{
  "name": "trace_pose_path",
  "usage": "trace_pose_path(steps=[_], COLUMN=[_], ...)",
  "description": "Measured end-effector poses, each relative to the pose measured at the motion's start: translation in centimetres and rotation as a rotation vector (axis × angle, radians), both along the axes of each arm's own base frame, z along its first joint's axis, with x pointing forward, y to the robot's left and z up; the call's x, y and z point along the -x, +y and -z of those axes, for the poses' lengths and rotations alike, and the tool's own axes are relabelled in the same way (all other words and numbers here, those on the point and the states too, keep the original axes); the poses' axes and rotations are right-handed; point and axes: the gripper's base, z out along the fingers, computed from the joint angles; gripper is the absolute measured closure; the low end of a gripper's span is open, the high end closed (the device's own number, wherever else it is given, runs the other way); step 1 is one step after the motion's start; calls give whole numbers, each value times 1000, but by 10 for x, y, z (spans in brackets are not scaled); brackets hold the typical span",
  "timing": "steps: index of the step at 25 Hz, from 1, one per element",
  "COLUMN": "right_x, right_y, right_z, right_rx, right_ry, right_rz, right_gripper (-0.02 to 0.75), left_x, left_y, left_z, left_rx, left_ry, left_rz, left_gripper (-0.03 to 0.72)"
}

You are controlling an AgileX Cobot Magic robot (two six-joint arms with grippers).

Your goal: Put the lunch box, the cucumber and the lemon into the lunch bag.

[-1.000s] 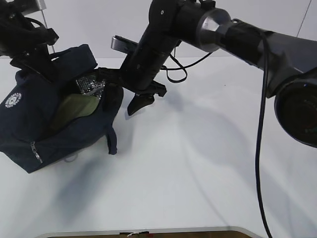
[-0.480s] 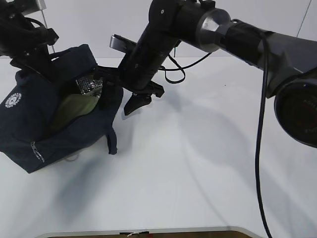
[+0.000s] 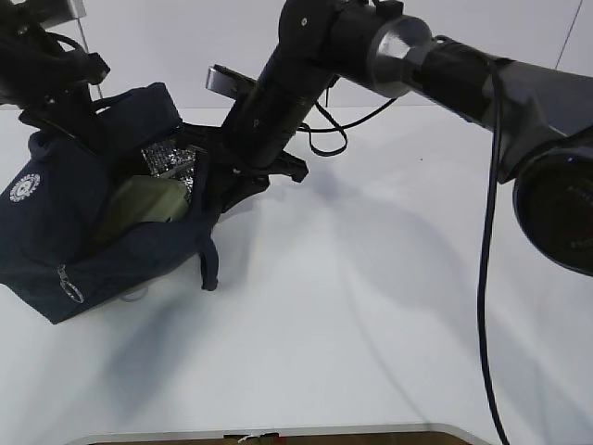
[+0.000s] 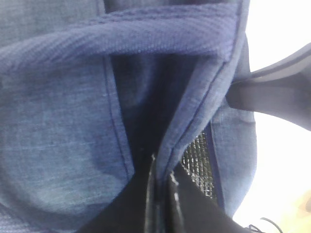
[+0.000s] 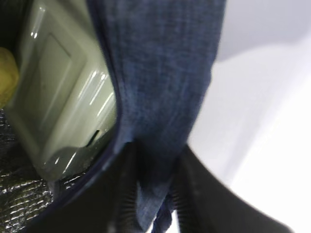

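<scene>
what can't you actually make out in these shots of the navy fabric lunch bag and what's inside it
- Cucumber: not visible in any view; the navy fabric lunch bag's walls may hide it.
- Yellow lemon: right wrist view, only a blurred sliver at the left edge.
- Pale green-lidded lunch box: lower part hidden by the bag wall.
- Left gripper's fingertips: exterior view, hard to make out against the bag's dark fabric.

Bright, even light, soft arm shadows on the white table (image 3: 371, 306); wrist views blurred, perhaps overexposed.
</scene>
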Motion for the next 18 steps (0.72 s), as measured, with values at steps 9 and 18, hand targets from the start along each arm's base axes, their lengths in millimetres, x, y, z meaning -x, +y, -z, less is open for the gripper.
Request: trace_pose_path(steps=[9, 18], right_x=[-1, -4], right_y=[-2, -16], right_z=[1, -11], right_rx=[27, 187], right_ry=[-26, -175], right_rz=[-19, -88], right_gripper=[722, 724], left_x=[0, 0], left_y=[0, -10], left_z=[0, -5], left_rx=[6, 131], left_ry=[1, 13], left_rz=[-1, -19], left_gripper=[703, 703])
